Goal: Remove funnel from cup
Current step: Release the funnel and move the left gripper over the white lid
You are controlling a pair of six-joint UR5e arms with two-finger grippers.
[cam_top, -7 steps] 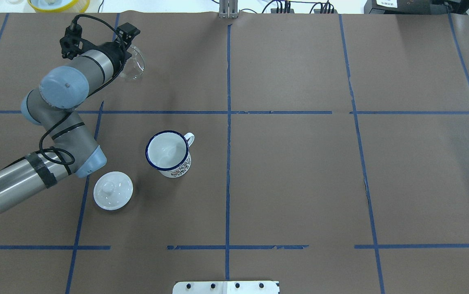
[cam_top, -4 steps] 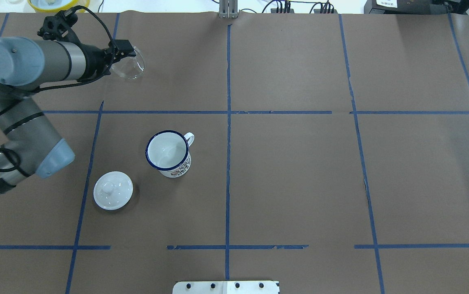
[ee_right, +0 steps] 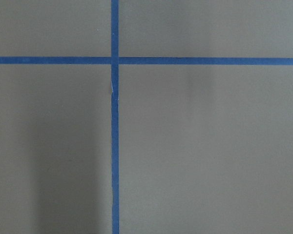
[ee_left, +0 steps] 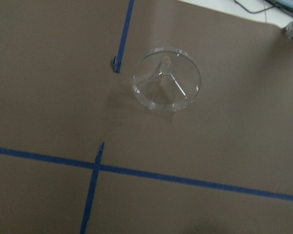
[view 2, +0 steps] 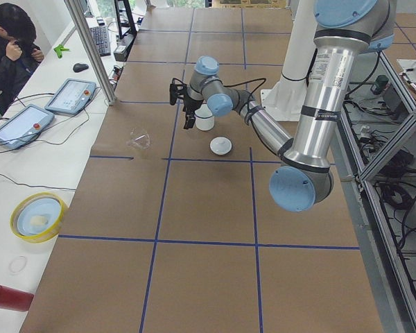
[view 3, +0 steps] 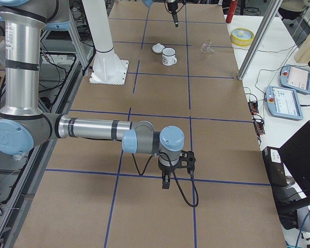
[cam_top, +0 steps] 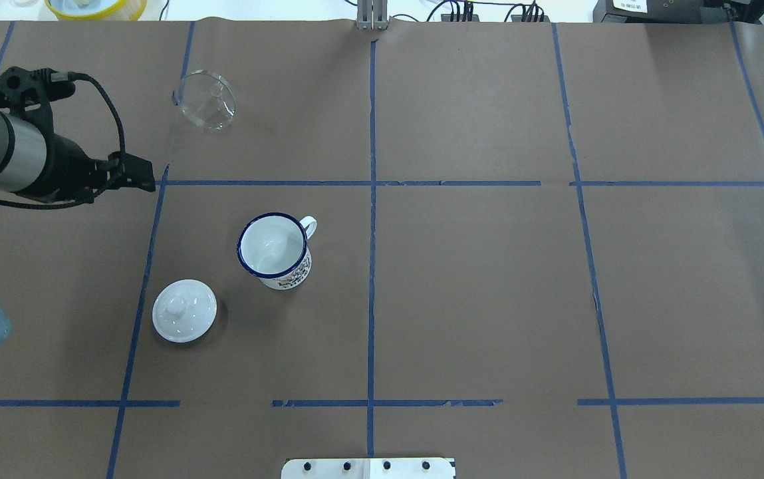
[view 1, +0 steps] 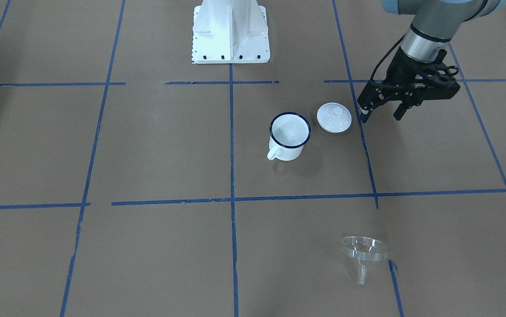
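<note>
The clear funnel lies tipped on the brown table at the far left, apart from the cup; it also shows in the front view and the left wrist view. The white mug with a blue rim stands upright and empty. My left gripper is open and empty, hanging above the table to the left of the mug and on the near side of the funnel. My right gripper shows only in the exterior right view, far from these things; it is open and empty.
A white lid with a knob lies left of the mug, on its near side. A yellow bowl sits beyond the far edge. The robot's base plate is at the near edge. Blue tape lines grid the table.
My left gripper has drawn back from the funnel toward the near left. The funnel stays lying where it was. Mug and lid have not moved.
</note>
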